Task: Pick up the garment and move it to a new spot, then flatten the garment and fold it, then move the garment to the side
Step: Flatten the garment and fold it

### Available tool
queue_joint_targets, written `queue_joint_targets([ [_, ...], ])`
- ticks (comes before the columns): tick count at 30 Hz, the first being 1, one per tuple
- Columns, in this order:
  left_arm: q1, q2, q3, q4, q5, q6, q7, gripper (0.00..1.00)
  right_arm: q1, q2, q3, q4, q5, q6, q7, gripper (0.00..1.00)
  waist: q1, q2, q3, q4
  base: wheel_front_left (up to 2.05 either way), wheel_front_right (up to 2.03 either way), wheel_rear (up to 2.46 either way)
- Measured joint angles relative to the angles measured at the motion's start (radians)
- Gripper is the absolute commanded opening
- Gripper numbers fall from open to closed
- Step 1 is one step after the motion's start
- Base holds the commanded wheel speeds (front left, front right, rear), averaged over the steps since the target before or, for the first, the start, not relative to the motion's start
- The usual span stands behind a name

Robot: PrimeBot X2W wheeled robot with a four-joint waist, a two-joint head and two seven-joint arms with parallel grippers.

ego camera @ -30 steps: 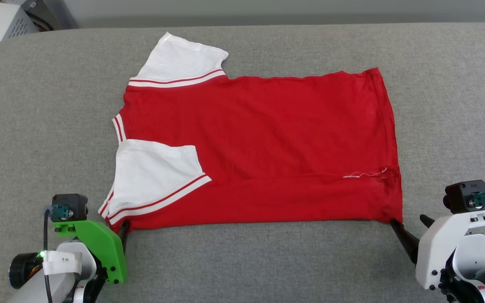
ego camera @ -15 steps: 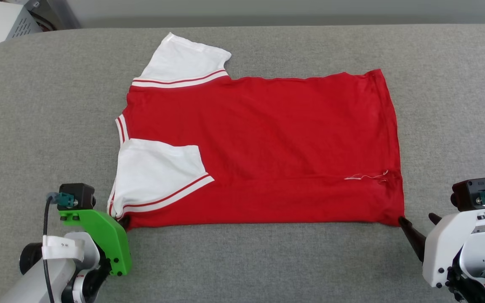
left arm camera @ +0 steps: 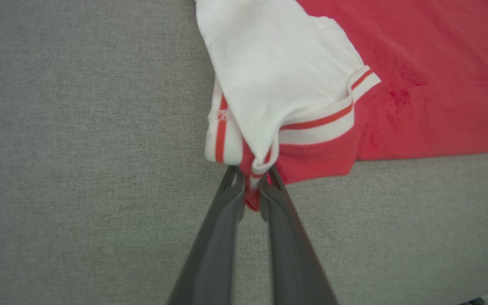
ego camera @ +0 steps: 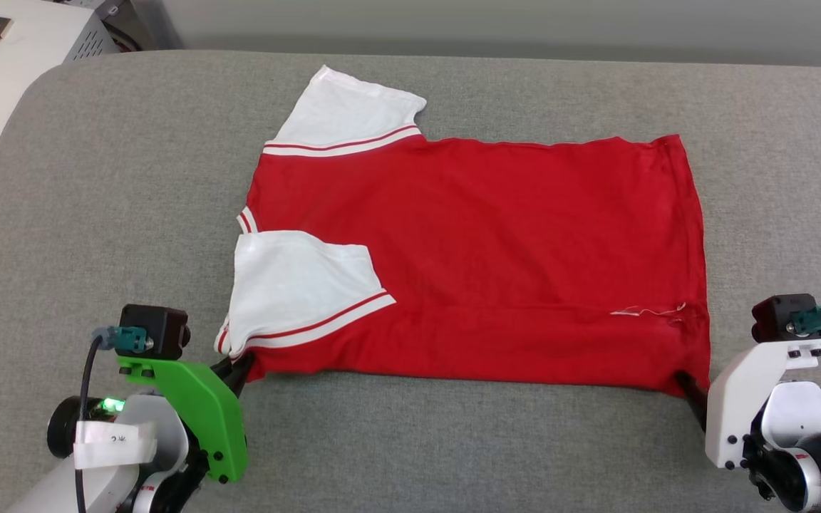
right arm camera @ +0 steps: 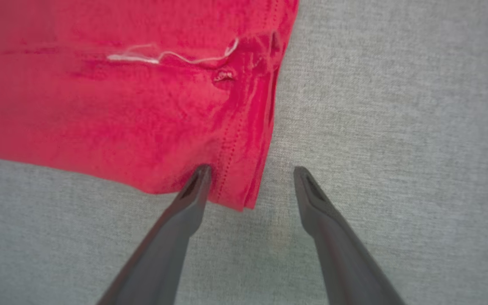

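Spread flat mid grey cloth surface: red soft jersey T-shirt with white sleeves. Left gripper, apart 1 second ago, now clamped on its corner by the surface's near edge. Right gripper apart around the other near corner. Needs shutting there.

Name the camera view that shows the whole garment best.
Head view: the garment lies spread whole on the grey surface. Left wrist view has its white-sleeve corner, pinched in the left tool; right wrist view, its red hem corner by the open right tool.
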Motion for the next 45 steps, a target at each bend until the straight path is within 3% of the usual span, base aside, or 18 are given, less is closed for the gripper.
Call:
queue_joint_targets([
  [8,0.007,0.018,-0.002,-0.081,0.017,0.039,0.026,0.0,-0.038,0.027,-0.015,0.091,-0.018,0.0,-0.019,1.0,0.0,0.0,0.03,0.01,0.0,0.0,0.0],
  [11,0.008,0.023,-0.003,-0.087,0.018,0.047,0.034,0.0,-0.044,0.027,-0.012,0.114,-0.021,0.0,-0.019,0.04,0.0,0.0,0.038,0.01,0.0,0.0,0.0],
  [12,0.009,0.025,-0.003,-0.087,0.019,0.049,0.034,0.0,-0.044,0.027,-0.011,0.12,-0.02,0.0,-0.022,0.0,0.0,0.0,0.04,0.01,0.0,0.0,0.0],
  [20,0.014,0.029,-0.019,-0.067,0.02,0.046,0.052,0.0,-0.049,0.002,-0.002,0.136,-0.002,0.0,-0.037,0.0,0.0,0.0,0.014,0.002,0.0,0.0,0.0],
  [26,0.024,0.029,-0.045,-0.033,0.02,0.036,0.069,0.0,-0.033,-0.057,-0.016,0.118,0.021,0.0,-0.02,0.0,0.0,0.0,-0.029,-0.01,0.0,0.0,0.0],
  [35,0.102,0.027,-0.09,0.004,0.007,0.009,0.074,0.0,0.102,-0.102,-0.053,-0.017,0.075,0.0,0.075,0.0,0.0,0.0,-0.106,-0.035,0.0,0.0,0.0],
  [45,0.147,0.002,-0.133,0.083,-0.004,-0.028,0.074,0.0,0.24,-0.056,-0.101,-0.067,0.091,0.0,0.111,0.0,0.0,0.0,-0.139,-0.048,0.0,0.0,0.0],
])
